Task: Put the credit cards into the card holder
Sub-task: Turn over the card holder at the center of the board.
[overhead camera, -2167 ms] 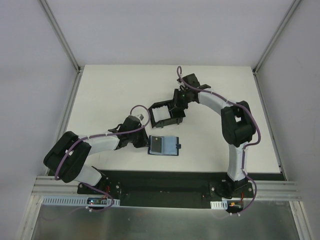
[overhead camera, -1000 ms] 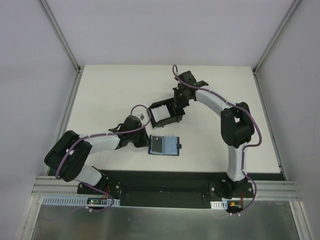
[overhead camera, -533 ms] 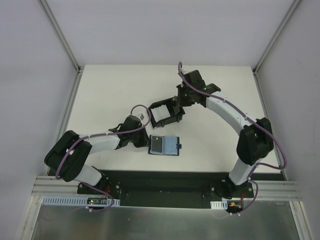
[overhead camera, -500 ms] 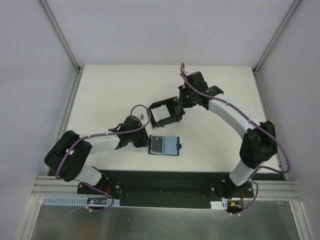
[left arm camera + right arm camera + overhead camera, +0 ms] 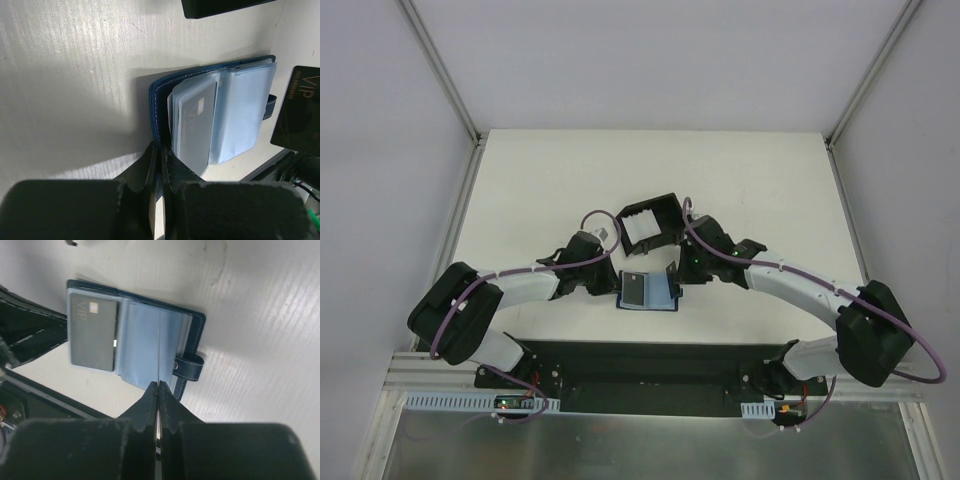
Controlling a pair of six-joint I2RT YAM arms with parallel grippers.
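Note:
The navy card holder (image 5: pixel 650 291) lies open on the table, with a grey card (image 5: pixel 93 335) in its left pocket. My left gripper (image 5: pixel 618 285) is shut on the holder's left cover edge (image 5: pixel 159 107). My right gripper (image 5: pixel 677 272) is shut on a credit card, dark with "VIP" lettering in the left wrist view (image 5: pixel 298 117). It holds the card on edge just above the holder's right pockets (image 5: pixel 142 340), where it shows as a thin line (image 5: pixel 158 357). The holder's snap tab (image 5: pixel 189 365) points right. Pale cards (image 5: pixel 642 230) lie in the black tray.
The black square tray (image 5: pixel 665 203) stands just behind the card holder, and its corner shows in the left wrist view (image 5: pixel 225 6). A black strip (image 5: pixel 650 355) runs along the table's near edge. Walls and rails enclose the white table (image 5: pixel 540 180).
My right arm has swung from the black tray down to the card holder, now carrying a card. The tray has turned and shifted slightly back. The left arm has not moved.

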